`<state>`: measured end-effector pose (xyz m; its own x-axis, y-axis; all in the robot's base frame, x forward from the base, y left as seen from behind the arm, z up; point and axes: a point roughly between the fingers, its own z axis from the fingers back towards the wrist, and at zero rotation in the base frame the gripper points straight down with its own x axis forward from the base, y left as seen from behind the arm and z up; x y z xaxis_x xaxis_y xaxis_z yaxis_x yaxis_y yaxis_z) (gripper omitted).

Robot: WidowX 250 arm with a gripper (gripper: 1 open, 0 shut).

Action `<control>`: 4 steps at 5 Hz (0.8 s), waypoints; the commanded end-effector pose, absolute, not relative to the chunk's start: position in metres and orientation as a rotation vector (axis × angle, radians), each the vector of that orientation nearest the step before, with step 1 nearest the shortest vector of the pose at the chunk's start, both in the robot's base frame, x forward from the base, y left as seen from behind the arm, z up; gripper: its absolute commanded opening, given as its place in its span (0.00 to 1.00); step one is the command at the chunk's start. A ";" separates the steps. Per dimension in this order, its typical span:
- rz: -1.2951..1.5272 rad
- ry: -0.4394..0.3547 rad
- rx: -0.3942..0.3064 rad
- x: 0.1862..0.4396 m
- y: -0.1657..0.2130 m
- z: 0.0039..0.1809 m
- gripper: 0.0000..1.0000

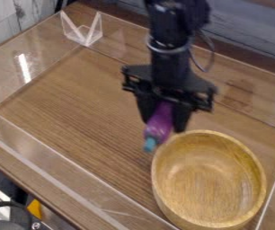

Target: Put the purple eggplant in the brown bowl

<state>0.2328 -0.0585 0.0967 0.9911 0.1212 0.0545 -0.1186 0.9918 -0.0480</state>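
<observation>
My gripper (163,112) points down, shut on the purple eggplant (159,125), which hangs from the fingers with its teal stem cap lowest. The eggplant is in the air just beyond the upper-left rim of the brown bowl (164,176), a wide tan wooden bowl with nothing in it at the lower right of the wooden tabletop. The black arm rises from the gripper toward the top of the view and hides the eggplant's upper end.
Clear acrylic walls (56,171) enclose the wooden work surface on the left and front. A clear plastic stand (83,27) sits at the back left. A light tiled wall runs along the back.
</observation>
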 end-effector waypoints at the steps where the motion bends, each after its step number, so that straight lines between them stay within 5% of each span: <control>1: 0.030 -0.111 -0.072 0.228 -0.089 0.109 0.00; 4: -0.076 -0.093 -0.092 0.208 -0.125 0.096 0.00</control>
